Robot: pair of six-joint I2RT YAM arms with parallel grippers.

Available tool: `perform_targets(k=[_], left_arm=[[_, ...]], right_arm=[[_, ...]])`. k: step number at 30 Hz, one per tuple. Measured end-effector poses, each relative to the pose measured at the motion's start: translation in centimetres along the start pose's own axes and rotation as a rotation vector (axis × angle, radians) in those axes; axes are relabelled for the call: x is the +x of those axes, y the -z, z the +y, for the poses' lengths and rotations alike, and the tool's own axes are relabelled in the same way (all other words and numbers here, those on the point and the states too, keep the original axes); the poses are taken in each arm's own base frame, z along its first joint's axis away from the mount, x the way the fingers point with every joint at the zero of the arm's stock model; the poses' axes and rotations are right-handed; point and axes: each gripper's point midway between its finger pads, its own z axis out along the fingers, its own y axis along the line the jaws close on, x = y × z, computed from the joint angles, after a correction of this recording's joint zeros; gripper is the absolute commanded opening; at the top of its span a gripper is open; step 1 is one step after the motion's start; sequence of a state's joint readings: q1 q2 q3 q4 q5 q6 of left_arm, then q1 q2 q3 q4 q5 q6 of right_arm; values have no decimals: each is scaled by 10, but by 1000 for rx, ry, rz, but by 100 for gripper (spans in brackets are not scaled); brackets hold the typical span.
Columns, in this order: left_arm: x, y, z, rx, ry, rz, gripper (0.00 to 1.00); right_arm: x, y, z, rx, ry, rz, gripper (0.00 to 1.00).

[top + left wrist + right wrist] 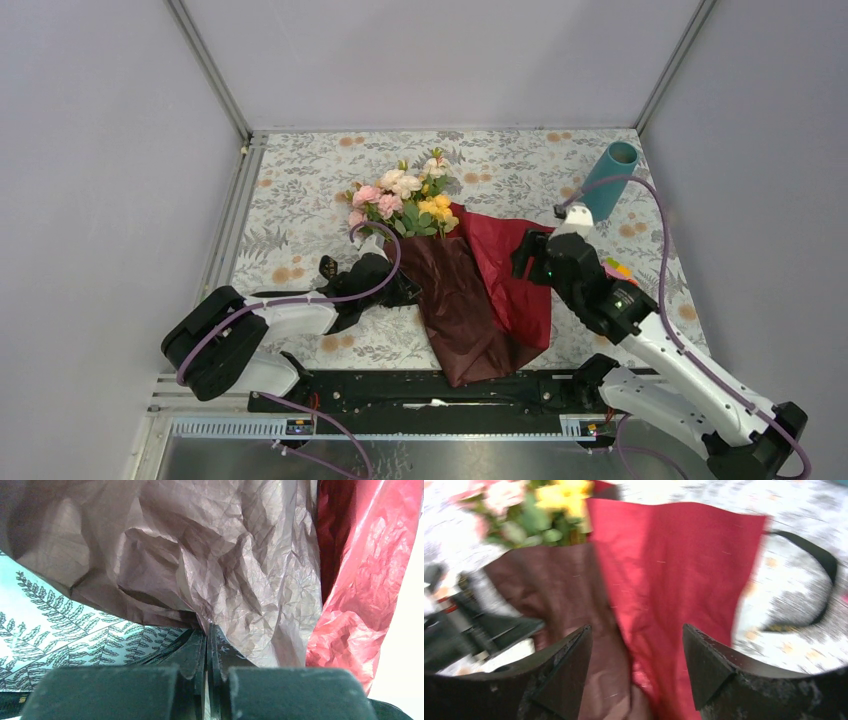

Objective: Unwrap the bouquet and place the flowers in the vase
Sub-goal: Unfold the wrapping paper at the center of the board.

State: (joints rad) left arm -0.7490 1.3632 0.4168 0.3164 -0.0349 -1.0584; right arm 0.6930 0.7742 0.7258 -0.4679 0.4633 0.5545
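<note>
The vase point(610, 182) stands at the far right corner of the surface point(300, 200), mouth up. The flowers point(405, 195) are well apart from it, their stems inside the wrap of the bouquet point(440, 260).

The bouquet lies flat near the middle. Its long axis runs from the blooms at the far end, pointing away and a little left, to the paper tail at the near edge. Brown paper point(455, 305) covers the stems. Red paper point(512, 280) lies spread open just to its right.

The left arm point(290, 318) reaches in from the left. Its wrist view shows the left jaws pressed together on a crumpled fold of the brown paper, with red paper bunched at the right. In the top view that grip shows at the brown paper's left edge.

The right arm point(660, 345) hangs over the right edge of the red paper. Its blurred wrist view shows the right jaws wide apart above the red sheet, gripping nothing. It also shows a black strip point(821, 565) curving on the surface to the right. The top view alone shows a small coloured toy point(620, 268) just beside that arm.
</note>
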Motion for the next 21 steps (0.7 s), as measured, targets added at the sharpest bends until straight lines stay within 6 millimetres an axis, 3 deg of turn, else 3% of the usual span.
perform_targets(k=[4,7,10,15,21], left_arm=[[0,0,0,0,0,0,0],[0,0,0,0,0,0,0],[0,0,0,0,0,0,0],[0,0,0,0,0,0,0],[0,0,0,0,0,-1,0]], right_arm=[[-8,1,61,-248,63,87,59],[16,-11,98,-395,103,221,53],[55,-27,110,-447,141,387,49],[103,-47,113,-455,185,586,44],[126,-71,109,-403,221,672,40]])
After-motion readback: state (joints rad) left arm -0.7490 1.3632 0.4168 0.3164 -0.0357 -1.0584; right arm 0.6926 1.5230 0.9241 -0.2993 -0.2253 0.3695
